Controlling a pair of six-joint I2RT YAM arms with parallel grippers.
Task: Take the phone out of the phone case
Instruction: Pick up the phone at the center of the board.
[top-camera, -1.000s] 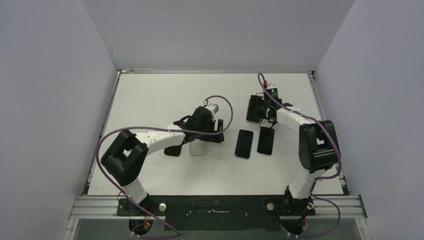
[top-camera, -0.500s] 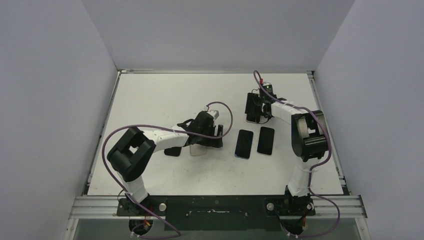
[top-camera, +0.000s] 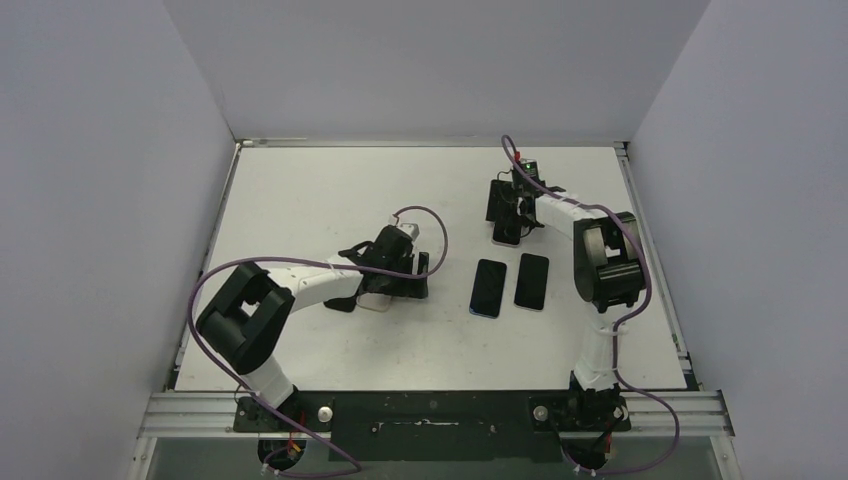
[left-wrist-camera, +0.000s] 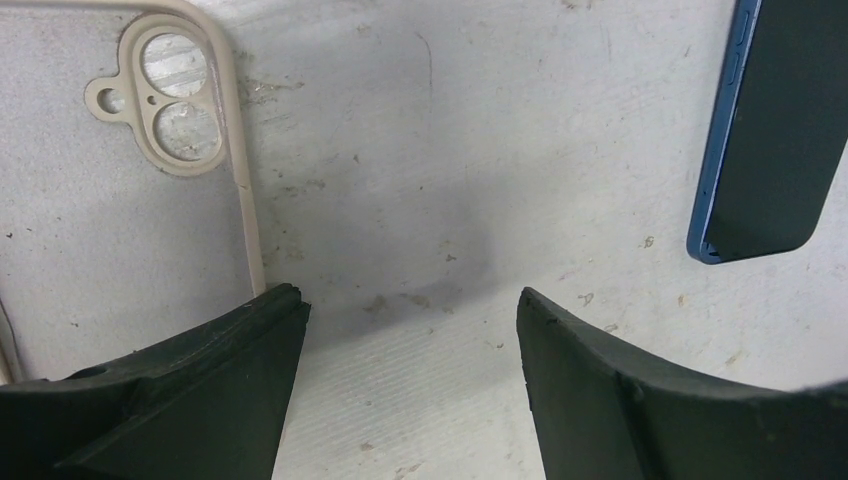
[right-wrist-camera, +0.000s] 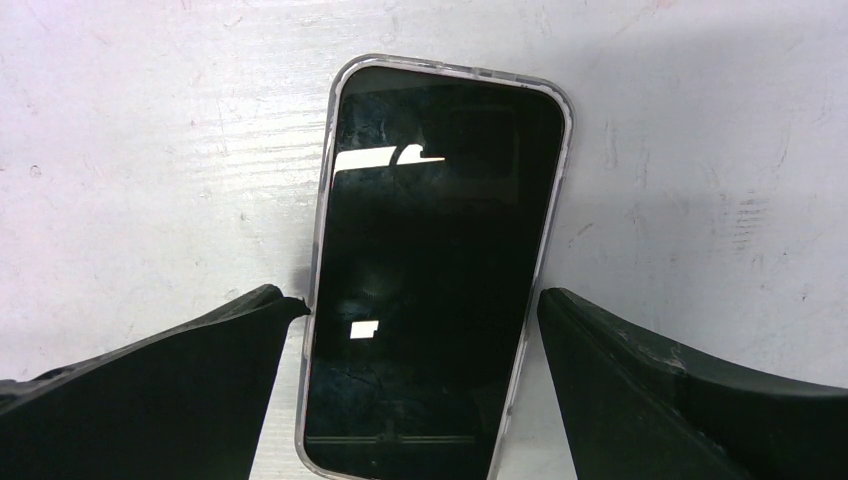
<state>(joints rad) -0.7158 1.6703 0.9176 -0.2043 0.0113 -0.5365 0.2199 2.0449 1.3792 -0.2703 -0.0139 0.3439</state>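
Top: R gripper (top-camera: 508, 213) upper right of ctr, L gripper (top-camera: 393, 278) left of ctr, 2 bare phones (top-camera: 488, 288) mid-frame.
L wrist: fingers spread, empty; beige case (left-wrist-camera: 120, 260) upper left.
R wrist: fingers wide apart, clear-cased phone (right-wrist-camera: 430, 270) between them, ctr frame.

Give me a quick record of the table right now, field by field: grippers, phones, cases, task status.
right gripper: jaws open, one on each side of the phone
phone: lying flat, screen up, inside clear case
left gripper: jaws open over bare table
beige case: empty, beside left gripper
loose phones: blue phone and second phone, side by side
status: phone not yet out
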